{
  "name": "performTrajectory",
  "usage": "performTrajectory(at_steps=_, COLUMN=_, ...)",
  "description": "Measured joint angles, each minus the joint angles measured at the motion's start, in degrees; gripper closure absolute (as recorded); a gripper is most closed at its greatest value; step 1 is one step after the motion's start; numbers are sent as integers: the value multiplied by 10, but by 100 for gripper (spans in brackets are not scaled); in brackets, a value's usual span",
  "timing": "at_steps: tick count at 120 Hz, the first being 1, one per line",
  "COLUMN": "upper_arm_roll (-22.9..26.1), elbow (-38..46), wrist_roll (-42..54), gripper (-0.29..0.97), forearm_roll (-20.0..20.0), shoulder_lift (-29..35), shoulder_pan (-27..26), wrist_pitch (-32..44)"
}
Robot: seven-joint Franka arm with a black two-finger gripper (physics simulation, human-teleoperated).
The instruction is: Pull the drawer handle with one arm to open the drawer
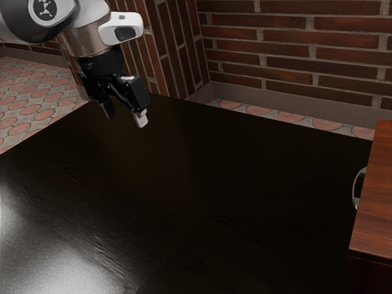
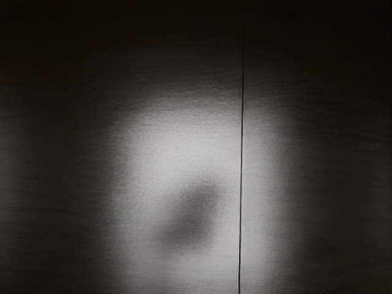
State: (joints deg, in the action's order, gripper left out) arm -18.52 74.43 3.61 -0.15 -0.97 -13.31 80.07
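A reddish-brown wooden drawer cabinet (image 1: 375,202) stands at the exterior view's right edge, and a silver handle (image 1: 358,185) sticks out of its side toward the table's middle. My black gripper (image 1: 125,114) hangs high at the exterior view's upper left, far from the handle, with its fingers apart and nothing between them. The wrist view looks down on the dark tabletop (image 2: 184,184), where a bright glare patch and a thin dark seam (image 2: 242,153) show.
The dark glossy wooden table (image 1: 184,202) stretches wide between my gripper and the cabinet. A brick wall (image 1: 294,43) stands behind it, and patterned tile floor (image 1: 30,92) shows at the exterior view's left.
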Motion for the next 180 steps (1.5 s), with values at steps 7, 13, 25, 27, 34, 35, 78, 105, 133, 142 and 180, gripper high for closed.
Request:
performTrajectory(at_steps=7, upper_arm_roll=0, elbow=0, wrist_roll=0, gripper=2, forearm_roll=0, shoulder_lift=0, shoulder_pan=2, wrist_pitch=0)
performTrajectory(at_steps=13, upper_arm_roll=0, elbow=0, wrist_roll=0, gripper=2, forearm_roll=0, shoulder_lift=0, shoulder_pan=5, wrist_pitch=0)
performTrajectory(at_steps=25, upper_arm_roll=0, elbow=0, wrist_roll=0, gripper=2, forearm_roll=-1, shoulder_lift=0, shoulder_pan=18, wrist_pitch=-1)
performTrajectory(at_steps=27, upper_arm_roll=0, elbow=-3, wrist_roll=0, gripper=2, forearm_roll=0, shoulder_lift=1, shoulder_pan=21, wrist_pitch=-1)
performTrajectory(at_steps=34, upper_arm_roll=0, elbow=-41, wrist_roll=0, gripper=2, forearm_roll=0, shoulder_lift=0, shoulder_pan=32, wrist_pitch=-10)
performTrajectory(at_steps=35, upper_arm_roll=0, elbow=-50, wrist_roll=0, gripper=2, forearm_roll=0, shoulder_lift=0, shoulder_pan=34, wrist_pitch=-12)
performTrajectory(at_steps=78, upper_arm_roll=-1, elbow=-205, wrist_roll=0, gripper=2, forearm_roll=-31, shoulder_lift=-75, shoulder_pan=94, wrist_pitch=-54)
performTrajectory(at_steps=105, upper_arm_roll=0, elbow=-158, wrist_roll=-1, gripper=2, forearm_roll=-34, shoulder_lift=-111, shoulder_pan=95, wrist_pitch=-43)
performTrajectory(at_steps=133, upper_arm_roll=0, elbow=-114, wrist_roll=-1, gripper=2, forearm_roll=-33, shoulder_lift=-128, shoulder_pan=96, wrist_pitch=10)
performTrajectory(at_steps=142, upper_arm_roll=1, elbow=-110, wrist_roll=-1, gripper=2, forearm_roll=-34, shoulder_lift=-133, shoulder_pan=95, wrist_pitch=26)
performTrajectory(at_steps=180, upper_arm_roll=20, elbow=-71, wrist_roll=-1, gripper=2, forearm_roll=-67, shoulder_lift=-179, shoulder_pan=67, wrist_pitch=110)
